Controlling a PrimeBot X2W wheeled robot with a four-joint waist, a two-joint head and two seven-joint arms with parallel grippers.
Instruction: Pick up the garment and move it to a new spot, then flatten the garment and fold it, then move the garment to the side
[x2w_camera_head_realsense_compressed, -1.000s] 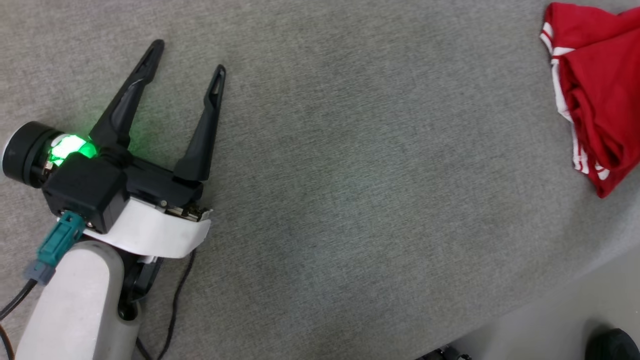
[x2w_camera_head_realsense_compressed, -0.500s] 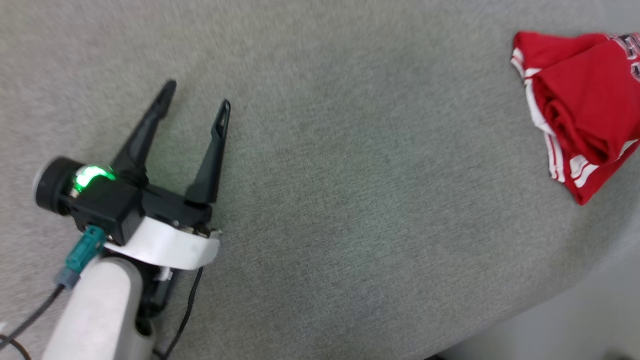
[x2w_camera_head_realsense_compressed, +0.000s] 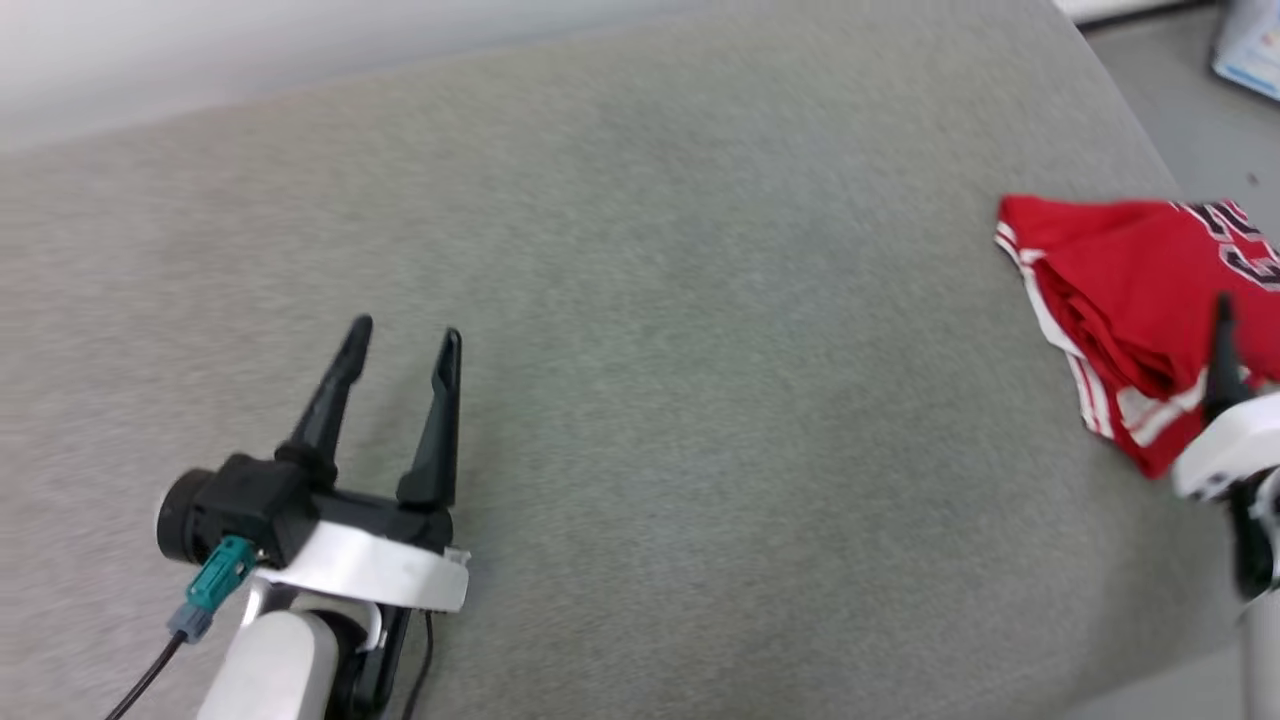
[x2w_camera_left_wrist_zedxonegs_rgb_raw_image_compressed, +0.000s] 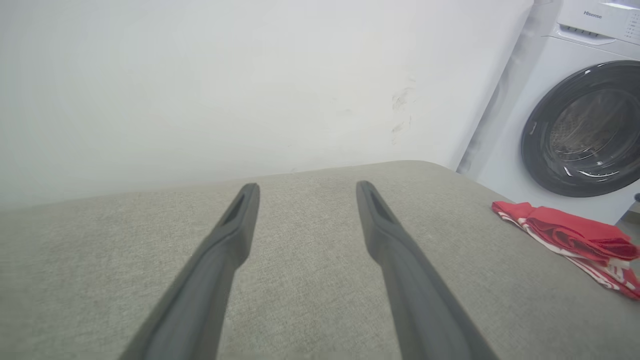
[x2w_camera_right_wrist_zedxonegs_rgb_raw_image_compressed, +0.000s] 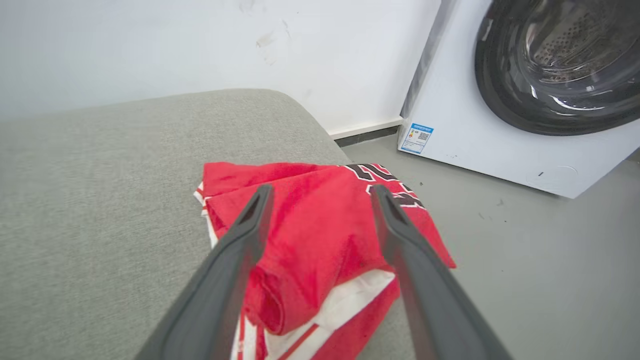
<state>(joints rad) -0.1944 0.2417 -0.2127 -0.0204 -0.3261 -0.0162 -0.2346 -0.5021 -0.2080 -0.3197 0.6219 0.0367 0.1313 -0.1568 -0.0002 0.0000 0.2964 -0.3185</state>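
A robot's right end effector (x2w_camera_right_wrist_zedxonegs_rgb_raw_image_compressed: 321, 189) reaches out over the garment (x2w_camera_right_wrist_zedxonegs_rgb_raw_image_compressed: 320, 225), its two long dark fingers spread apart with nothing pinched between them. Seen from its wrist, the red cloth shows in the gap between the two fingers; whether either fingertip touches the fabric cannot be told.

The garment is a red jersey lying roughly folded in a flat, layered bundle. A white sleeve and red-and-white striped trim show along its near side, and black-and-white numerals show along its far side.

The left end effector (x2w_camera_head_realsense_compressed: 406, 332) is well to the left of the garment. It is open as well, holding nothing, and its fingers point away from the robot above bare grey cloth.

The garment rests on a counter (x2w_camera_head_realsense_compressed: 700, 300) covered in grey woven fabric. It lies close to the counter's right edge, just short of the rounded far corner.

Beyond the garment, past that edge, there is a grey floor (x2w_camera_right_wrist_zedxonegs_rgb_raw_image_compressed: 525, 250). A white washing machine (x2w_camera_right_wrist_zedxonegs_rgb_raw_image_compressed: 500, 100) stands on it, with a dark round glass door and a small label (x2w_camera_right_wrist_zedxonegs_rgb_raw_image_compressed: 416, 138) low on its side. Farthest back, behind both the garment and the machine, rises a plain white wall (x2w_camera_left_wrist_zedxonegs_rgb_raw_image_compressed: 250, 75) with a few faint scuff marks.
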